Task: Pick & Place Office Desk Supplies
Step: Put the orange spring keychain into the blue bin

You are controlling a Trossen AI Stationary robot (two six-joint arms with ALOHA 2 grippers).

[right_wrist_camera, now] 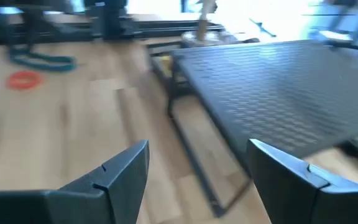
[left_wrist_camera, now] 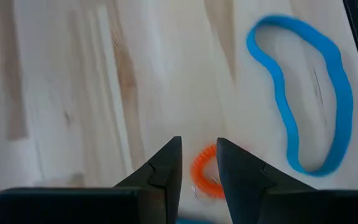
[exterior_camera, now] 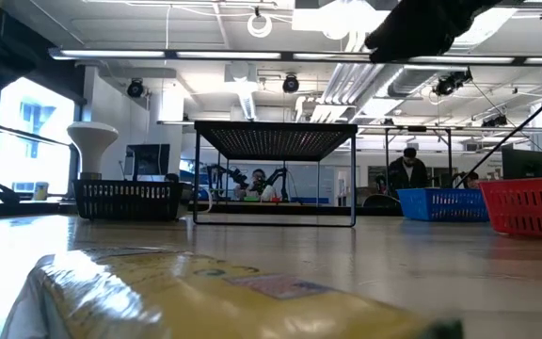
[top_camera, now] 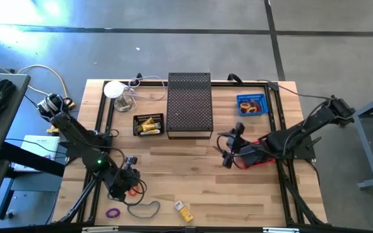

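My left gripper [top_camera: 129, 183] is low over the table's near left part, its fingers a narrow gap apart. In the left wrist view its fingertips [left_wrist_camera: 199, 168] stand on either side of the rim of a small orange rubber band [left_wrist_camera: 202, 177] lying flat on the wood. A large blue loop [left_wrist_camera: 303, 93] lies just beyond, dark in the high view [top_camera: 144, 208]. A purple loop [top_camera: 113, 212] and a yellow rectangular piece [top_camera: 183, 210] lie near the front edge. My right gripper [top_camera: 228, 147] hovers open right of centre, holding nothing. My left gripper comes at the orange band from above, pointing down, with one side of the loop [left_wrist_camera: 197, 180] between its fingertips. I cannot tell whether the fingers touch it. The band lies flat on the table.
A black mesh stand [top_camera: 190, 103] occupies the far middle. Beside it are a black basket with yellow pieces [top_camera: 149, 124], a blue basket [top_camera: 251, 103] and a white lamp-shaped object [top_camera: 115, 90]. A red basket [exterior_camera: 534, 202] sits under the right arm. Bare wood lies between the arms.
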